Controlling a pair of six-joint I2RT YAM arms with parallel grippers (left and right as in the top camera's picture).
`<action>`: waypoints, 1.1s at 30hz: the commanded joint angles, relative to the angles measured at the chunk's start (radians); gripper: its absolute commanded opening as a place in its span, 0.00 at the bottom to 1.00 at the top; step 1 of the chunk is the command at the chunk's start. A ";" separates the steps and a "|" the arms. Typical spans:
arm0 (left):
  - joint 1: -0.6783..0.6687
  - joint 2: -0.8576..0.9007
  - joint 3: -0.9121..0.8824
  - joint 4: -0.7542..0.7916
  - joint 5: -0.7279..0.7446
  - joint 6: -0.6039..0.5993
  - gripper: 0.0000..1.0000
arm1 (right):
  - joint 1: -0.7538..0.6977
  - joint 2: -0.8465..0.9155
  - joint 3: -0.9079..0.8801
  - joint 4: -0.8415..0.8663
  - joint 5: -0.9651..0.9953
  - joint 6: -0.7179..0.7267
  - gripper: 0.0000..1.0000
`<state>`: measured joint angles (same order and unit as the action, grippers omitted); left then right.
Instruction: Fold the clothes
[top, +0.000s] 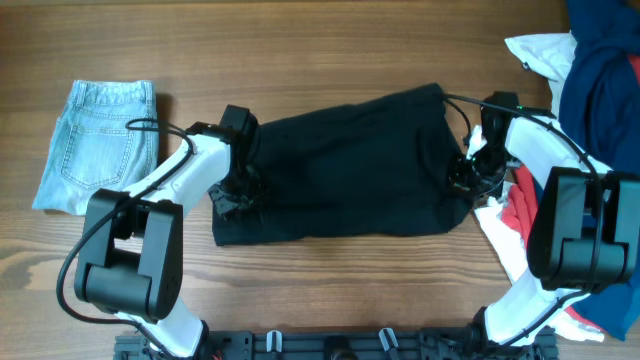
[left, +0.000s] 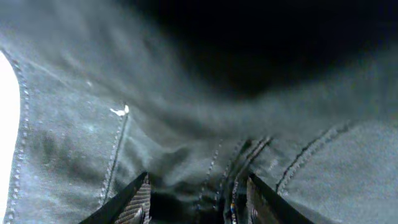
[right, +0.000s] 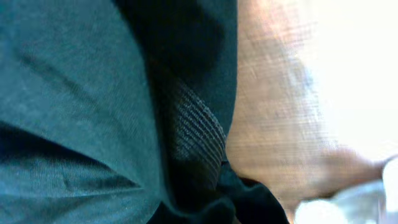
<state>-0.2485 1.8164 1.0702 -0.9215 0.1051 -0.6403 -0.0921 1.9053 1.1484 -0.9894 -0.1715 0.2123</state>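
Wooden table (top: 330, 300) fills my overhead view, with folded denim (top: 95, 145) parked at 9 o'clock. Next comes the left gripper (top: 238, 195), set on the 8 o'clock edge of the black shorts (top: 345, 165), which lie spread flat across the centre. On the left wrist feed its fingers (left: 138, 200) stand apart with a ridge of stitched cloth bunched between them. I cannot tell whether they actually pinch it. If they don't, a lift would leave that side behind and drag the fold crooked.

At the shorts' 3 o'clock edge the right gripper (top: 468, 175) is closed. Its fingertips are buried under cloth on the wrist feed, beside the ribbed waistband (right: 196, 140), so I can't confirm it has the edge, or only one layer. A single-layer pinch would peel the shorts open.

Further right, at 2 to 4 o'clock, the heap (top: 590, 60) of navy, white and red sits just beside that arm. I judge it could snag a stray piece.
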 joint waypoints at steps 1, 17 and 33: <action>-0.002 0.011 -0.014 -0.011 -0.012 0.058 0.42 | 0.000 0.012 -0.029 -0.051 0.119 0.058 0.04; -0.002 -0.207 -0.014 0.107 -0.027 0.061 0.57 | 0.002 -0.230 -0.029 0.355 0.091 -0.054 0.84; -0.002 -0.206 -0.014 0.110 -0.027 0.060 0.61 | 0.002 -0.039 -0.029 0.631 -0.138 -0.081 0.54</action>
<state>-0.2489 1.6176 1.0592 -0.8131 0.0738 -0.5877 -0.0921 1.8500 1.1168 -0.3981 -0.2497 0.1501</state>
